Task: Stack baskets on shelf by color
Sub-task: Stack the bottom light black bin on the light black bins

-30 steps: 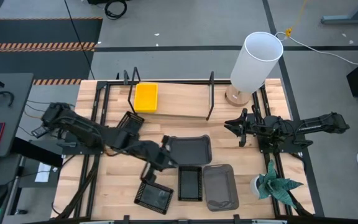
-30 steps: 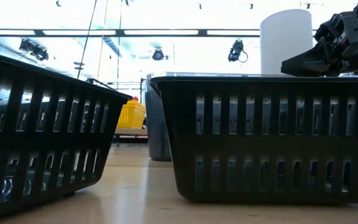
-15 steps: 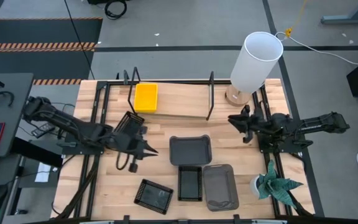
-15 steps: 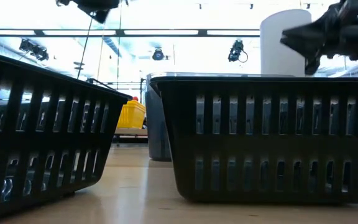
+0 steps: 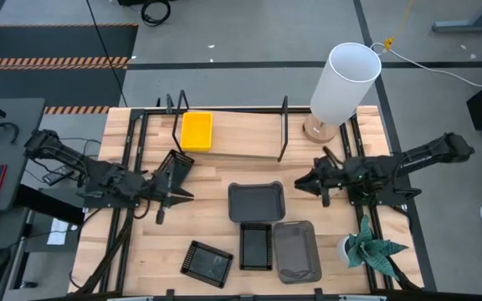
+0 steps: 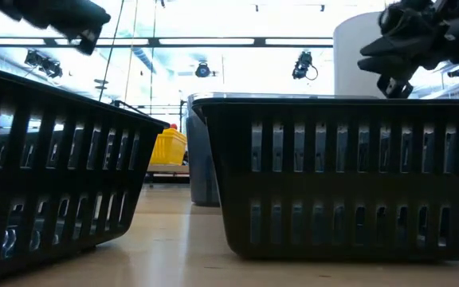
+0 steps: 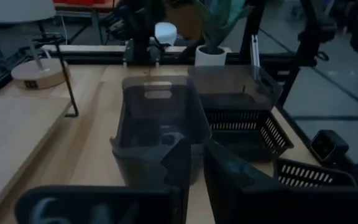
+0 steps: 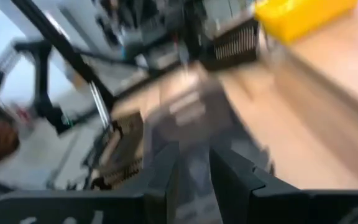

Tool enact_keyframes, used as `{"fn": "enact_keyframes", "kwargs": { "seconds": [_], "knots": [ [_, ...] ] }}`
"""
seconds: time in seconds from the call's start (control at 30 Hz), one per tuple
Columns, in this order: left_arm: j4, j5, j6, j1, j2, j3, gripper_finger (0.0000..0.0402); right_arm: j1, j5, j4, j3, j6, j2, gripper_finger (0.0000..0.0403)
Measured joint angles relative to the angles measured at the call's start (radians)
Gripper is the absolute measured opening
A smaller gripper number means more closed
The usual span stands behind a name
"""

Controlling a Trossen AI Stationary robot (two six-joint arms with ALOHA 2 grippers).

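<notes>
On the light wooden worktop [image 5: 141, 242], the left gripper [image 5: 189, 194] hovers left of centre, its dark jaws nearly closed and holding nothing, pointing toward the grey basket [image 5: 256, 201]. Behind it, on the pale board of the shelf [image 5: 241, 134] framed by thin black rods, a bright yellow basket [image 5: 197, 131] of smooth plastic sits near the left upright divider, its long axis running front to back. Toward the front edge lies a black mesh basket [image 5: 207, 263], slotted along its sides and turned slightly askew. The grey basket, solid-walled with rounded corners, sits mid-worktop with its long axis running left to right. Just in front of it, a second black mesh basket [image 5: 256, 246] points front to back, and touching its right side is another grey basket [image 5: 297, 251] of translucent plastic, also lengthwise front to back. The right gripper [image 5: 301, 182] hangs just right of the central grey basket, jaws only slightly parted and empty. A tall white cylindrical lamp [image 5: 341, 84] on a round wooden base stands at the far right corner, and a small potted plant [image 5: 366, 249] at the front right.
</notes>
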Motion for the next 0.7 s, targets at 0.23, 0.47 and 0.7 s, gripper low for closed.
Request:
{"fn": "enact_keyframes", "kwargs": {
  "seconds": [0.23, 0.47, 0.7],
  "knots": [
    [0.0, -0.016, -0.046, 0.0, -0.184, -0.102, 0.0048, 0.121, 0.032, -0.378, 0.272, 0.095, 0.253, 0.0092],
    [-0.003, -0.029, -0.046, 0.0, -0.31, -0.172, 0.0048, 0.258, 0.021, -0.668, 0.537, 0.147, 0.502, 0.0083],
    [-0.001, -0.027, -0.033, -0.001, -0.372, -0.199, 0.0048, 0.39, -0.084, -0.77, 0.735, -0.156, 0.744, 0.0056]
  ]
}}
